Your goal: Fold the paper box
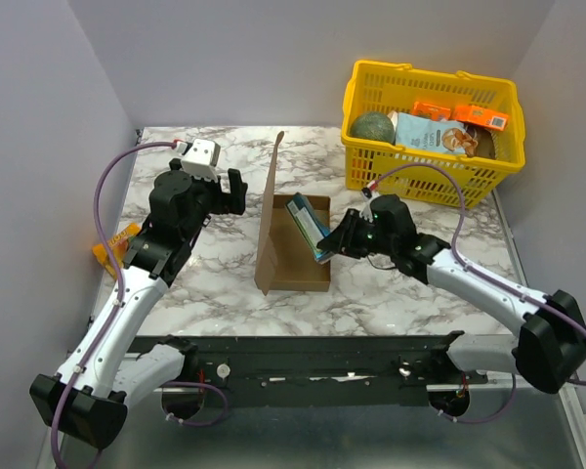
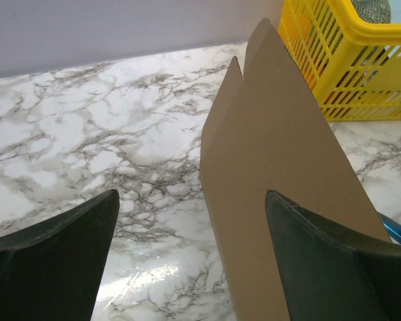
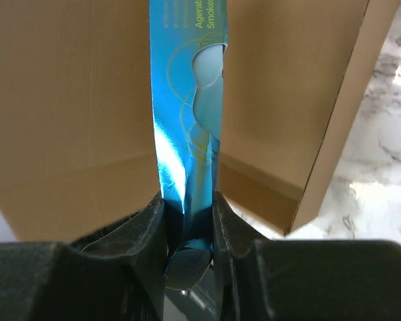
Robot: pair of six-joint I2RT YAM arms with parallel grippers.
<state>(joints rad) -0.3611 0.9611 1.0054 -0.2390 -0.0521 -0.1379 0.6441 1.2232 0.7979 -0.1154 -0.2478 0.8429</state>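
Observation:
The paper box (image 1: 295, 256) is plain brown cardboard, a shallow open box in the table's middle with its lid flap (image 1: 270, 200) standing upright on the left side. My right gripper (image 1: 328, 242) is shut on a flat blue packet (image 1: 309, 226) and holds it edge-up over the box's inside; the right wrist view shows the packet (image 3: 187, 127) pinched between the fingers with the box walls (image 3: 287, 100) behind. My left gripper (image 1: 236, 191) is open and empty, just left of the upright flap (image 2: 281, 174).
A yellow plastic basket (image 1: 366, 168) with groceries stands at the back right; its corner shows in the left wrist view (image 2: 361, 73). A small orange packet (image 1: 115, 244) lies at the table's left edge. Grey walls close in the left, back and right.

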